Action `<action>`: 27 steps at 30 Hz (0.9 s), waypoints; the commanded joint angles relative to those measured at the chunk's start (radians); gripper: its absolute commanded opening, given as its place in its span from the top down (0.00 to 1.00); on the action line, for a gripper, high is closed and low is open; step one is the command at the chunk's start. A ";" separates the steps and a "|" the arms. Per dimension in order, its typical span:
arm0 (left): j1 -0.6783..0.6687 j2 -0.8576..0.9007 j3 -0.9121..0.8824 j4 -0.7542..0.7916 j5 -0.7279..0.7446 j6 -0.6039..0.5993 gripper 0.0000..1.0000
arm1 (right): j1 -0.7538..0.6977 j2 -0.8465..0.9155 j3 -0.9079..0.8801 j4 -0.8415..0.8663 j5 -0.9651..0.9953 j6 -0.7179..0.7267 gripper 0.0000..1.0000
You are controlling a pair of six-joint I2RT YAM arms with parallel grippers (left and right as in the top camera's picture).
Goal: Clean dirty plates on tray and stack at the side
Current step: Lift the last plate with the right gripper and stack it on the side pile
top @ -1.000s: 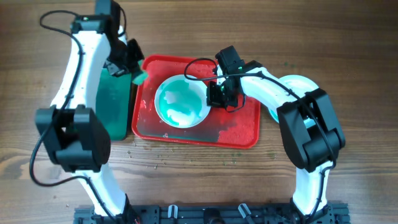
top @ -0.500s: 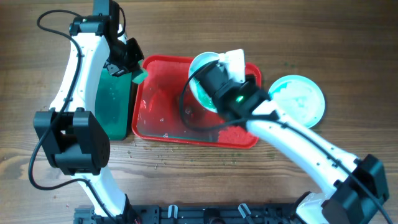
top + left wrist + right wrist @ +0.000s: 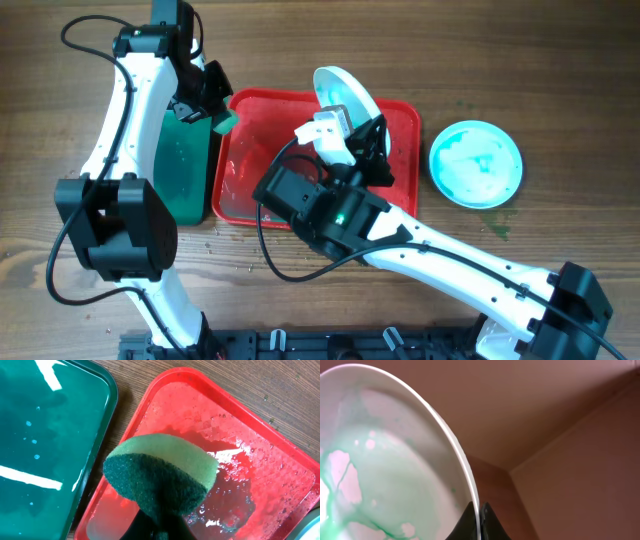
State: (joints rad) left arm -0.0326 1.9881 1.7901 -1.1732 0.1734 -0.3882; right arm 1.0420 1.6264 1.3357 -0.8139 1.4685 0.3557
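My right gripper (image 3: 350,113) is shut on the rim of a white plate (image 3: 342,93) and holds it tilted on edge above the red tray (image 3: 400,215). In the right wrist view the plate (image 3: 385,465) shows teal-green smears, with the jaws (image 3: 479,510) pinching its rim. A second smeared plate (image 3: 476,163) lies flat on the table right of the tray. My left gripper (image 3: 212,112) is shut on a green sponge (image 3: 160,472), hovering over the tray's wet left part (image 3: 240,460). A third plate is not in view.
A dark green tray (image 3: 182,165) lies along the red tray's left side; it also shows in the left wrist view (image 3: 45,435). Small crumbs dot the wooden table (image 3: 560,80) in front of the trays. My right arm crosses over the red tray's front right.
My right arm lifted the plate off the red tray, swung round and tilted it on edge above the tray's back. The plate on the table came fully into view. The left arm stayed put.
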 commanded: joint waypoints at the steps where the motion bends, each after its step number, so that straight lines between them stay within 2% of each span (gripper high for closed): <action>1: -0.005 -0.011 -0.006 0.003 0.002 -0.013 0.96 | 0.004 -0.015 0.008 0.016 0.043 -0.008 0.96; 3: -0.005 -0.011 -0.006 0.003 0.002 -0.013 0.96 | 0.003 -0.016 0.008 0.003 -0.034 -0.021 0.96; 5: -0.005 -0.011 -0.008 0.002 0.001 -0.013 0.96 | -0.010 -0.022 0.008 -0.047 -0.191 -0.011 0.96; 6: -0.005 -0.011 -0.010 0.002 0.001 -0.013 0.96 | -0.029 -0.032 0.008 -0.085 -0.306 0.023 0.96; 9: -0.005 -0.011 -0.031 0.007 0.001 -0.013 0.96 | -0.157 -0.088 0.008 -0.212 -0.661 0.259 0.96; 11: -0.005 -0.011 -0.045 0.011 0.001 -0.013 0.96 | -0.277 -0.123 0.008 -0.264 -0.832 0.302 0.96; 13: -0.005 -0.011 -0.055 0.019 0.001 -0.013 0.96 | -0.389 -0.146 0.008 -0.298 -0.917 0.301 0.96; 14: -0.005 -0.011 -0.057 0.022 0.002 -0.013 0.96 | -0.522 -0.158 0.008 -0.329 -0.979 0.299 0.96; 17: -0.005 -0.011 -0.057 0.034 0.002 -0.018 0.96 | -0.726 -0.157 -0.028 -0.335 -1.016 0.299 0.96; 20: -0.005 -0.011 -0.057 0.033 0.002 -0.017 0.96 | -0.966 -0.154 -0.141 -0.249 -1.064 0.245 0.96; 25: -0.005 -0.011 -0.057 0.033 0.001 -0.017 0.96 | -1.179 -0.143 -0.273 -0.121 -1.187 0.188 0.95; 26: -0.005 -0.011 -0.057 0.033 0.001 -0.017 0.96 | -1.192 -0.143 -0.290 -0.101 -1.188 0.189 0.81; 27: -0.005 -0.011 -0.057 0.035 0.001 -0.017 0.96 | -1.193 -0.143 -0.303 -0.078 -1.218 0.178 0.57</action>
State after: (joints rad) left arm -0.0326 1.9881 1.7401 -1.1431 0.1730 -0.3885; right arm -0.1379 1.4857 1.0660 -0.9226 0.3389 0.5766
